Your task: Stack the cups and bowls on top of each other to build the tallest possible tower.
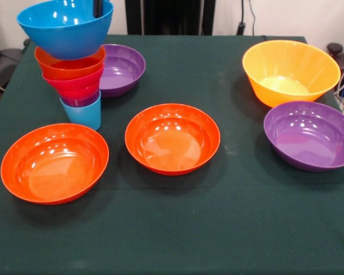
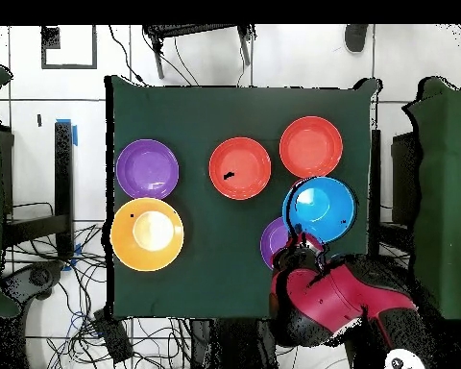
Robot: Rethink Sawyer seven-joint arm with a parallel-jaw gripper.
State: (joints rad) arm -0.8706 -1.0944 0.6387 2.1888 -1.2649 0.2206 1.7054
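The tower stands at the left of the front view: a light blue cup (image 1: 85, 116) lowest, a purple cup (image 1: 80, 102) nested in it, then a pink bowl (image 1: 74, 86), a small orange bowl (image 1: 69, 66) and a blue bowl (image 1: 66, 26) on top. My gripper (image 1: 97, 7) shows as a dark tip at the blue bowl's far rim. Seen from overhead, the gripper (image 2: 299, 233) is at the edge of the blue bowl (image 2: 321, 205), with the red arm (image 2: 335, 298) behind it. Its grip is hidden.
Two wide orange-red bowls (image 1: 54, 163) (image 1: 172, 137) lie at the front and middle. One purple bowl (image 1: 123, 69) sits right behind the tower, another purple bowl (image 1: 311, 134) at the right. The large yellow-orange bowl (image 1: 290, 71) stands far right.
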